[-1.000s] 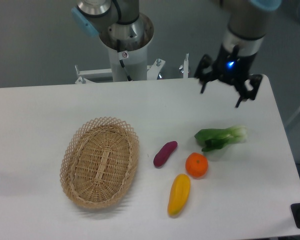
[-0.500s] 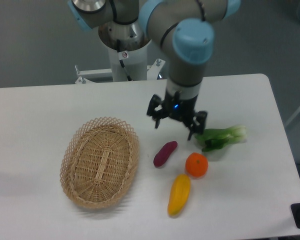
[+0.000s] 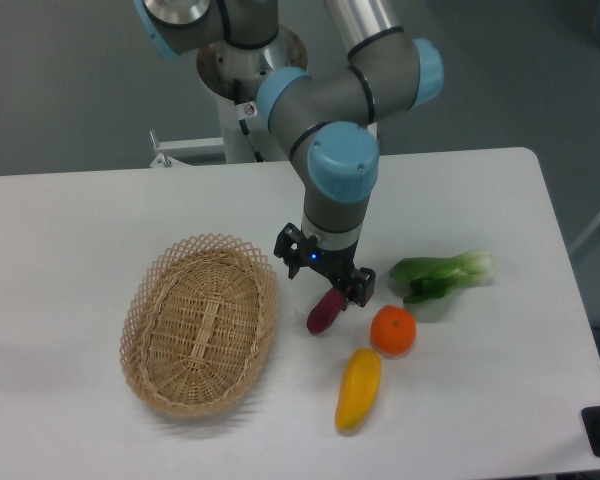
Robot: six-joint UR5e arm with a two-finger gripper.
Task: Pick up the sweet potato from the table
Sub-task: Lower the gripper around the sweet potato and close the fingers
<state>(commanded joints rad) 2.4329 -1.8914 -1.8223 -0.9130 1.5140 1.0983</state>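
The gripper (image 3: 323, 279) hangs spread wide over the sweet potato (image 3: 324, 312), with the orange (image 3: 393, 331) at its four o'clock on the counter (image 3: 80, 220).

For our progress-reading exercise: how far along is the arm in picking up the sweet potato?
Done: the gripper is positioned over the sweet potato, fingers spread above its upper end. In hand: nothing; the jaws look open and the tuber lies on the table. Left: lower, close on it and lift, avoiding the orange nearby.

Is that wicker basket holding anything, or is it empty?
Empty. The basket shows only its bare woven bottom; the sweet potato, orange and yellow fruit all lie outside it on the table.
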